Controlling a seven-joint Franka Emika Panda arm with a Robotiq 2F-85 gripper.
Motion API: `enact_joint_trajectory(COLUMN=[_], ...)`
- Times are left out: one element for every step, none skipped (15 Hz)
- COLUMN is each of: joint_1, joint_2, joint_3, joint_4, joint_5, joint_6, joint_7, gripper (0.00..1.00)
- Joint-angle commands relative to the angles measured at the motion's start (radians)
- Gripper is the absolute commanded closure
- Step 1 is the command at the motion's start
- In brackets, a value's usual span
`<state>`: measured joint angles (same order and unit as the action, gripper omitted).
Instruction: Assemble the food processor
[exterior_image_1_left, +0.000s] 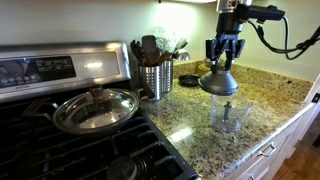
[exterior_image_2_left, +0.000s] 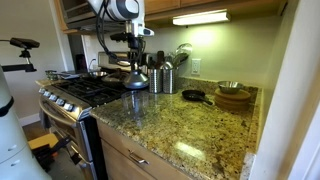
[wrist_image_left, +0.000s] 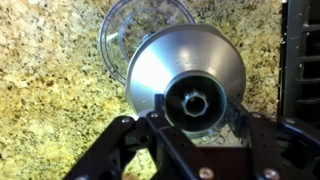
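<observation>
Wrist view: the gripper (wrist_image_left: 195, 118) is clenched on the knob (wrist_image_left: 193, 102) of the dome top (wrist_image_left: 185, 55). The clear bowl (wrist_image_left: 125, 25) shows past its rim, off-centre.
Height: only an exterior view shows the dome top (exterior_image_1_left: 218, 82) held in the air above the clear bowl (exterior_image_1_left: 230, 115), which stands on the granite counter (exterior_image_1_left: 185, 128).
Stove side: a lidded pan (exterior_image_1_left: 95, 108) and a utensil holder (exterior_image_1_left: 155, 78) — outside the wrist view.
Far counter: a black skillet (exterior_image_2_left: 193, 96) and stacked bowls (exterior_image_2_left: 233, 96) — seen in an exterior view alone.
</observation>
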<state>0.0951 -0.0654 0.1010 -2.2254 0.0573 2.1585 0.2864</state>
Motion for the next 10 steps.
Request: enact_joint_trajectory(joint_1=[-0.015,-0.017,-0.020,-0.023,-0.027,-0.031,-0.034,-0.037,-0.040,-0.043], joint_2=[-0.084,-0.091,-0.102,-0.112,-0.121,-0.128,-0.137,-0.142,-0.147,-0.149], joint_3=[-0.008,-0.010,-0.011,-0.012,-0.012,-0.013,-0.015,-0.016,-0.018,-0.019], joint_4=[-0.093,-0.108,-0.126,-0.142,-0.157,-0.171,-0.186,-0.196,-0.205,-0.214], joint_5=[0.010,0.011,0.011,0.011,0.009,0.007,0.012,0.010,0.014,0.017], joint_6=[-0.015,-0.015,-0.010,-0.007,-0.001,0.005,0.011,0.015,0.019,0.023], joint_7=[0.040,0.044,0.049,0.054,0.061,0.067,0.065,0.069,0.066,0.064], gripper=[0.65,0.65,0.65,0.65,0.65,0.65,0.65,0.65,0.65,0.65])
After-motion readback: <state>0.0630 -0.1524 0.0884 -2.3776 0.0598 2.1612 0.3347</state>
